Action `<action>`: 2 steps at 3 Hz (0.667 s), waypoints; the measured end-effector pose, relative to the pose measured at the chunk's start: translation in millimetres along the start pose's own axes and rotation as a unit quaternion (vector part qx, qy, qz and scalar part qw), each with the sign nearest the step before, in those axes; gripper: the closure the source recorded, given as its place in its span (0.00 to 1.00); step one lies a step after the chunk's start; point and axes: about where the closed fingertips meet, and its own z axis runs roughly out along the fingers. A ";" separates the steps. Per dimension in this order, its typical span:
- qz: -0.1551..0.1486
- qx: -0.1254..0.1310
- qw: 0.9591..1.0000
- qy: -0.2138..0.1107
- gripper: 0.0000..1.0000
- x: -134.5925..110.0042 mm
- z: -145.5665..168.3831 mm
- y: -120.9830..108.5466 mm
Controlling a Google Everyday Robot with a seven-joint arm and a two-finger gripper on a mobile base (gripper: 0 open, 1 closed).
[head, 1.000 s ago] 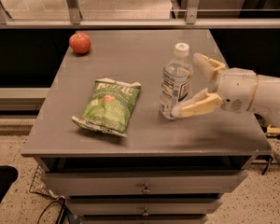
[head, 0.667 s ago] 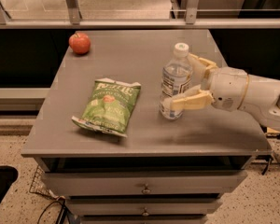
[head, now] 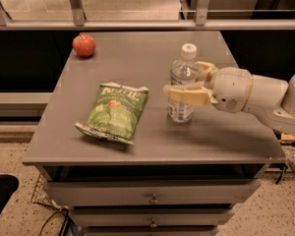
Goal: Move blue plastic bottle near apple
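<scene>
Claw apart, straddling bottle mid-height. Close squarely, firm not crushing; lift clear of surface, skirt bag toward apple.

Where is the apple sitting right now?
In the camera view, the apple sits at the far-left corner of the table, beyond the green chip bag. The blue plastic bottle and the robot's tool beside it are at the right.
</scene>
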 end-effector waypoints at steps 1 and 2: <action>-0.001 -0.002 1.000 0.000 0.85 -1.0 2.2 1.2; -0.001 -0.004 1.000 -0.001 1.00 -2.0 4.3 2.4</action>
